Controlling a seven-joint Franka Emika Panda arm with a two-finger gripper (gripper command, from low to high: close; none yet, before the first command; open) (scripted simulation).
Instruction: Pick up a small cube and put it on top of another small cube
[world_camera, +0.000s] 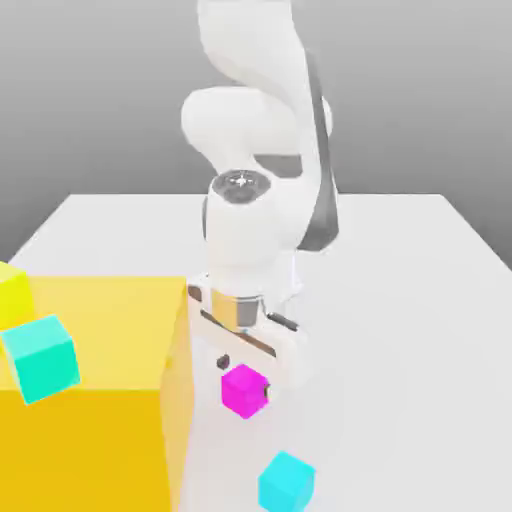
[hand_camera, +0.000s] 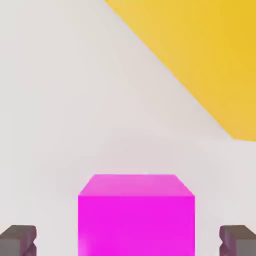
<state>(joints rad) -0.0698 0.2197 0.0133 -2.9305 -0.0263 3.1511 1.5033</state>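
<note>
Yellow big block fills the exterior view's left, a teal cube on top of it. At its 3 o'clock the magenta-pink small cube sits on the white table between the gripper's spread fingers, untouched. A light-blue cube lies at the magenta cube's 5 o'clock.

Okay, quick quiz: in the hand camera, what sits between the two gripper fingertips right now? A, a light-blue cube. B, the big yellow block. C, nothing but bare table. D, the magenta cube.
D: in the hand view the magenta cube sits midway in the open gripper, with a gap to each of the fingertips; the yellow block lies off to one side.
</note>
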